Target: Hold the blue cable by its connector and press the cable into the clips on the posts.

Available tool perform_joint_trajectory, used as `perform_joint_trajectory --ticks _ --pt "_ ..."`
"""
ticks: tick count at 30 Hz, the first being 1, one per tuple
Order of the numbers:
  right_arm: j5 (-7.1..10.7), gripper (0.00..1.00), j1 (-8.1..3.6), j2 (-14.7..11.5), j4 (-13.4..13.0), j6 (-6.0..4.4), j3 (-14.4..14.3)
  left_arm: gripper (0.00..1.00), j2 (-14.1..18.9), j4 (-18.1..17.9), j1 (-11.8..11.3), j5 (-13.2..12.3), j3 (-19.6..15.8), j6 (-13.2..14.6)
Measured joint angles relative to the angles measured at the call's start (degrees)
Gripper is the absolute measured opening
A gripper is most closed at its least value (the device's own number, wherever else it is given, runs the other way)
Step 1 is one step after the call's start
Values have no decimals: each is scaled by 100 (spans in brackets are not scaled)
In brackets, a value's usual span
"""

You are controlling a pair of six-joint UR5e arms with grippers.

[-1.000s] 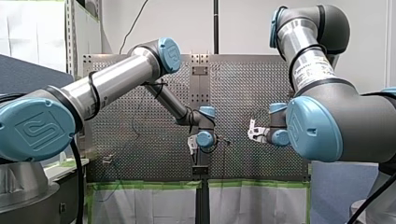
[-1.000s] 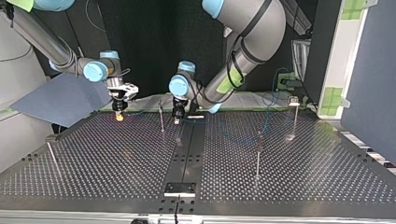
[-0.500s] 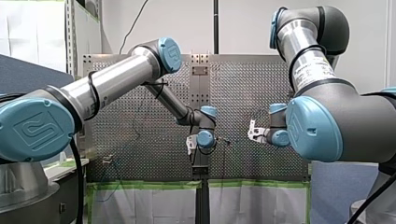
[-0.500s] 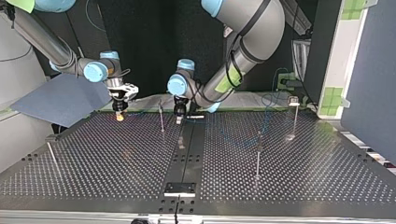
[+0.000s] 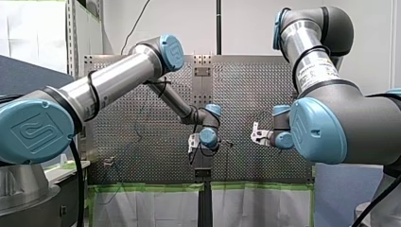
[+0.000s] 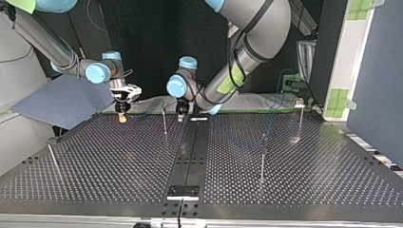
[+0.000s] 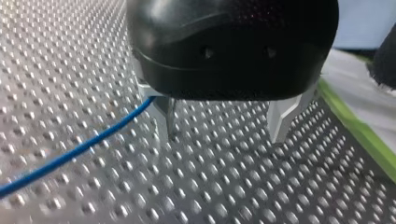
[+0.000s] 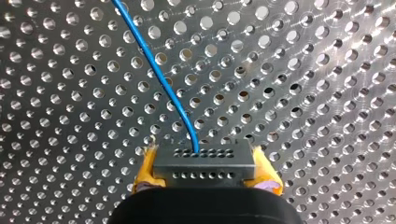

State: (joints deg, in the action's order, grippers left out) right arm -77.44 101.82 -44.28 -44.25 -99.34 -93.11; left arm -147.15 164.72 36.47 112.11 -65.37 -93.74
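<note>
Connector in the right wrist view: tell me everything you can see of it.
The connector is a dark grey, plastic-looking rectangular block with two rows of small holes. It sits crosswise in my right end effector, clamped at both ends by the yellow pads. The blue cable leaves a hole near the middle of the far row and curves away over the perforated table. Whether the block touches the table cannot be told.

Two grey-and-blue robot arms [image 5: 118,80], each carrying one gripper with two fingers: my left gripper [image 7: 223,135] and my right gripper [image 8: 205,170]. One thin blue cable [image 8: 161,77]. One dark grey rectangular connector [image 8: 204,161]. Four thin upright metal posts [image 6: 262,159] show plainly on one perforated metal tabletop [image 6: 119,166].
</note>
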Motion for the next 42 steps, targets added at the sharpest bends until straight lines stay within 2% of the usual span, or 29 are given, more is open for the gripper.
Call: perform_joint_trajectory --ticks 4,12,18,42 --pt "0 0 -1 4 25 0 -1 100 122 201 116 27 0 26" --pt "0 0 -9 17 111 0 1 100 205 583 502 338 -6 28" --pt "0 0 -15 26 132 0 -1 100 208 665 702 493 -8 25" --pt "-8 0 -75 62 118 -31 2 100 204 486 825 524 -8 -252"
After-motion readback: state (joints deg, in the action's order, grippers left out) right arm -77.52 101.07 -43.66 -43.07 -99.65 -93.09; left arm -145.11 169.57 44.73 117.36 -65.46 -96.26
